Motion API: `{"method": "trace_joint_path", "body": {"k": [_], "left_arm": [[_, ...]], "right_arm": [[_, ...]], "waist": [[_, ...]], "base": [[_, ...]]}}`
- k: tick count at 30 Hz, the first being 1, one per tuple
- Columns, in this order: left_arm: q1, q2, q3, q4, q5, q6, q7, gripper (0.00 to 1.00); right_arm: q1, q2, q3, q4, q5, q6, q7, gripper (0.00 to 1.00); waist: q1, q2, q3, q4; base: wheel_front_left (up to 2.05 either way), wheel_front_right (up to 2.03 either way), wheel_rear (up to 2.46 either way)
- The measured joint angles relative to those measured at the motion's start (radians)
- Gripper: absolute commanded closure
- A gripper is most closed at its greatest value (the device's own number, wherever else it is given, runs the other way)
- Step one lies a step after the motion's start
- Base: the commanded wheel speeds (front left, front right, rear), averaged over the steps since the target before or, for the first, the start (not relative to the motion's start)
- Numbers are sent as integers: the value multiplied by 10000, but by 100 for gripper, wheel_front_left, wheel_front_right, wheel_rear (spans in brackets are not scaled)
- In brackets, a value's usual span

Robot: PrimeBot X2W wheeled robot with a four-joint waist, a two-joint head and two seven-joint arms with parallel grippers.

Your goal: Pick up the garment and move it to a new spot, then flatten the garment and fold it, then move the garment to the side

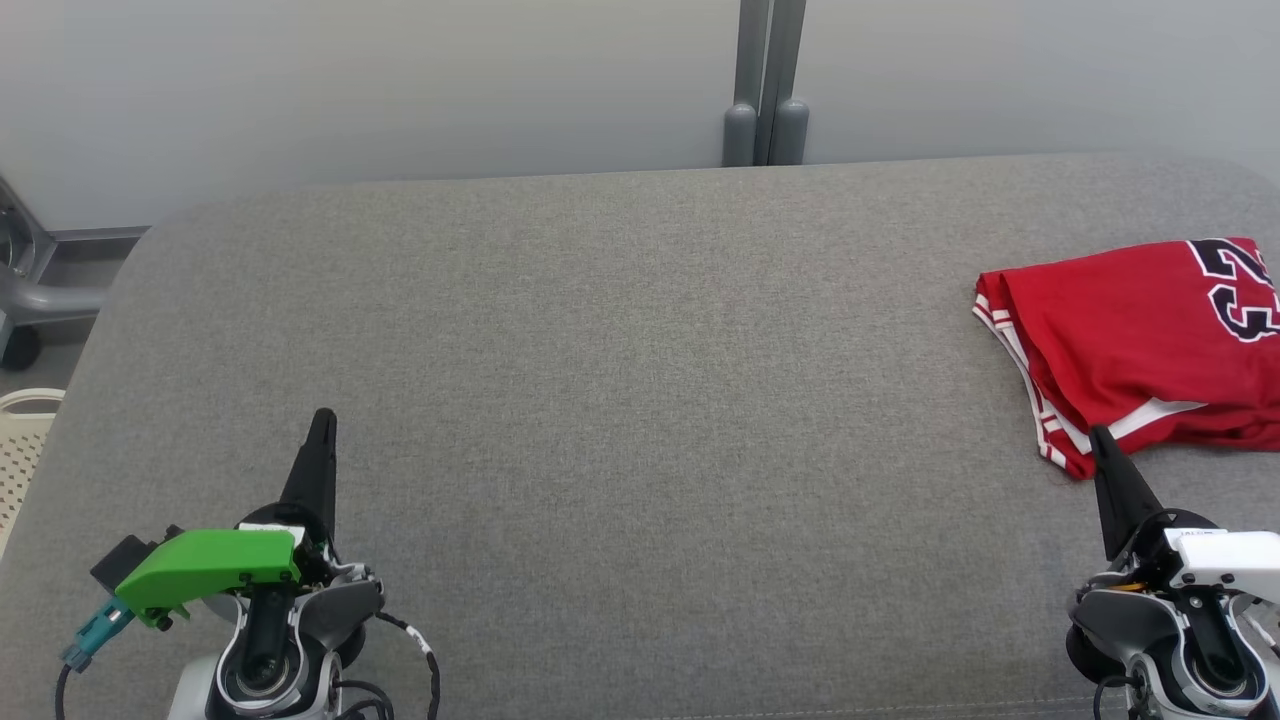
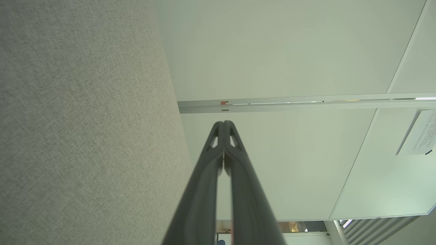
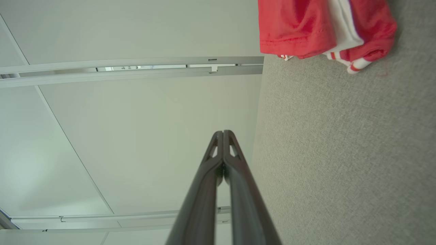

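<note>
Grey woven upholstery covers the bench (image 1: 640, 400), which takes up most of the head view, its rounded corners at upper left and upper right; behind it stands a plain pale wall (image 1: 400, 80) with a grey post (image 1: 765, 90) at top centre; a chair base (image 1: 30, 290) and a cream basket (image 1: 25, 440) sit at the left edge.

Next in size is the garment (image 1: 1130, 330), a red jersey with white trim and a dark number, lying in loose layers at the right edge of the frame, partly cut off there.

Smallest are the two pincers; the left pincer (image 1: 322, 430) at lower left, under a green cover (image 1: 205, 565), has its fingers pressed together on nothing, well apart from the cloth; the right pincer (image 1: 1100, 435) at lower right is likewise closed and empty, its tip near the jersey's lower hem, though the right wrist view shows bare fabric between them.

Risks, as I judge them: the jersey lies close to the bench's right end, so a push from closed fingers could slide it over the edge; the cloth looks thin and slippery, so a grip on the top layer alone would peel the stack open; a long finger could catch in the trim or drag on the weave.
</note>
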Motion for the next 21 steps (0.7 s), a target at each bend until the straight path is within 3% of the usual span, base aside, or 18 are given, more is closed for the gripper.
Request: {"method": "trace_joint_path", "body": {"k": [21], "left_arm": [[0,0,0,0,0,0,0,100]], "right_arm": [[0,0,0,0,0,0,0,100]], "waist": [[0,0,0,0]], "base": [[0,0,0]]}}
